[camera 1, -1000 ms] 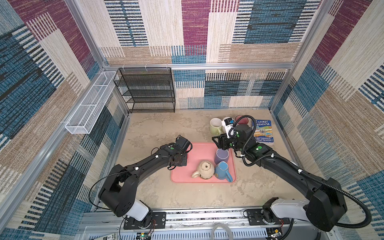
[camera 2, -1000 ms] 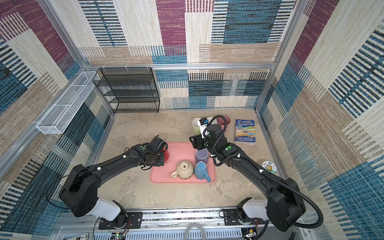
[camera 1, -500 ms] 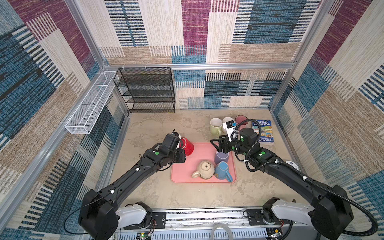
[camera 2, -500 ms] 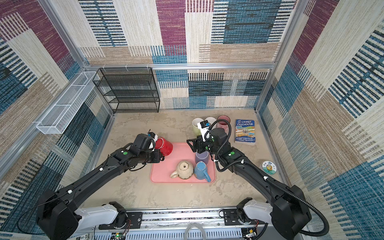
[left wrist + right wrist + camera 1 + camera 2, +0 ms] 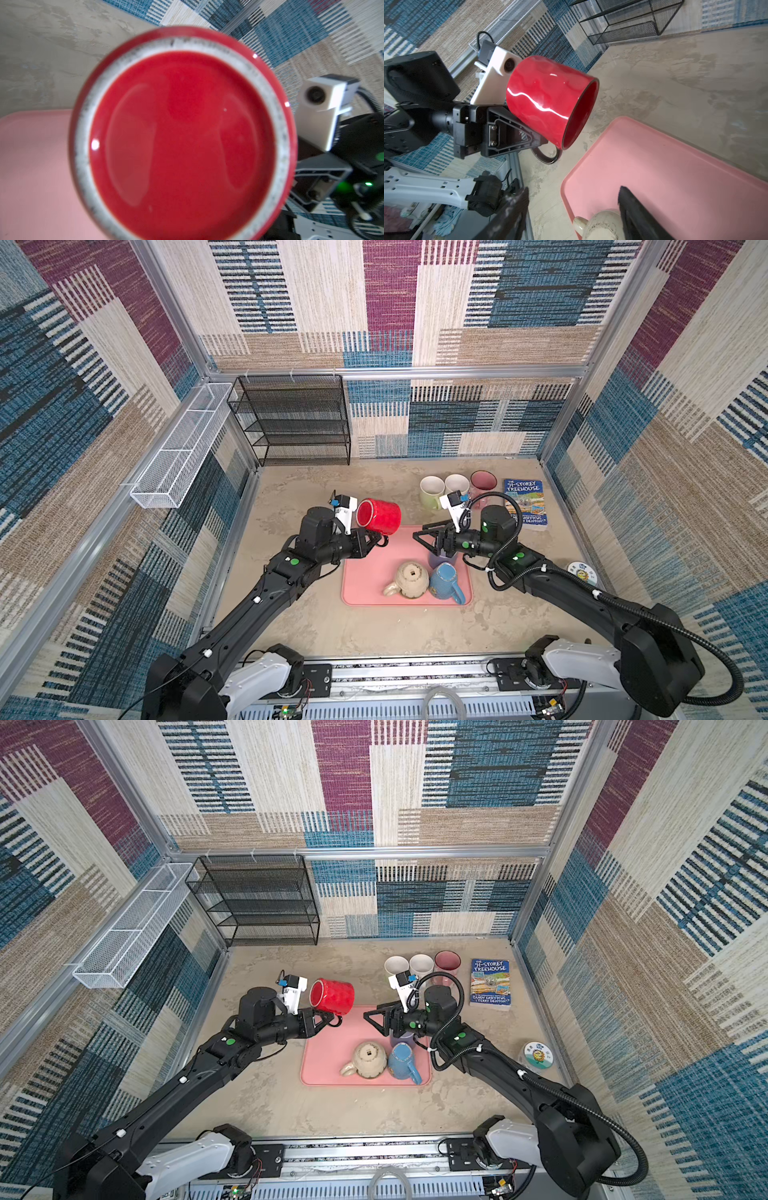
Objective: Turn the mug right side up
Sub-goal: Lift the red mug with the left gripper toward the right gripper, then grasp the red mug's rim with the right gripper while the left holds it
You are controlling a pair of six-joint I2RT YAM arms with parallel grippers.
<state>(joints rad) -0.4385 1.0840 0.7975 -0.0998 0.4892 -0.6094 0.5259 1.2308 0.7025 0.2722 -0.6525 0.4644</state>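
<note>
Red mug (image 5: pixel 379 516): held clear of the table, tipped on its side over the far left corner of the pink tray (image 5: pixel 374 572). Its base faces left and its mouth faces right.
Left gripper (image 5: pixel 376 540): jaws pinched tight on the mug's black handle (image 5: pixel 546 155), on the mug's near side.
Right gripper (image 5: pixel 419 532): jaws spread wide and empty, over the tray's far right part, pointing left at the mug and apart from it.
Tray, near edge: beige mug (image 5: pixel 409 580) bottom-up, with a blue mug (image 5: pixel 444 583) just beside it on the right.
</note>
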